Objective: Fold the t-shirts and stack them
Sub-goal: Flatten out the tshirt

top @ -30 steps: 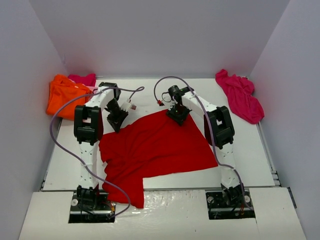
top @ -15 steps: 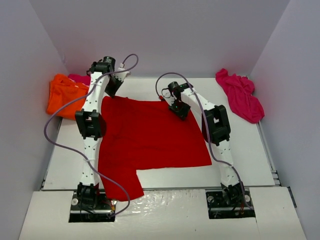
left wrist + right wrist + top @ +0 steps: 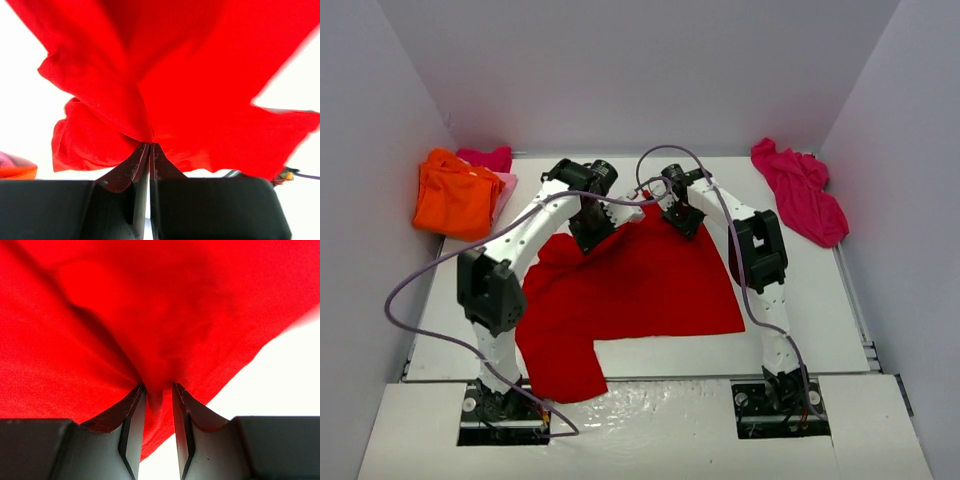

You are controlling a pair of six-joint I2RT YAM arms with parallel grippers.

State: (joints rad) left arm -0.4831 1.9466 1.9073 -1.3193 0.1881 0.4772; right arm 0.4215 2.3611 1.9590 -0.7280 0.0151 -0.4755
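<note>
A red t-shirt (image 3: 640, 280) lies spread over the middle of the table, one sleeve hanging toward the near edge. My left gripper (image 3: 592, 226) is shut on its far left part; in the left wrist view the cloth (image 3: 200, 75) bunches out from the closed tips of that gripper (image 3: 150, 144). My right gripper (image 3: 682, 216) holds the far edge, and in the right wrist view a fold of red cloth (image 3: 150, 305) fills the gap between the narrowed jaws of this gripper (image 3: 158, 387). An orange t-shirt (image 3: 453, 197) lies on a pink one (image 3: 486, 158) at the far left. A magenta t-shirt (image 3: 802, 192) lies crumpled at the far right.
White walls close in the table on the left, back and right. Purple cables (image 3: 430, 270) loop from both arms over the table. The arm bases (image 3: 505, 405) stand on the near ledge.
My left gripper swung from the far left corner toward the middle, dragging the red shirt's far left corner inward and bunching it. The right gripper kept its place and its jaws narrowed on the cloth.
</note>
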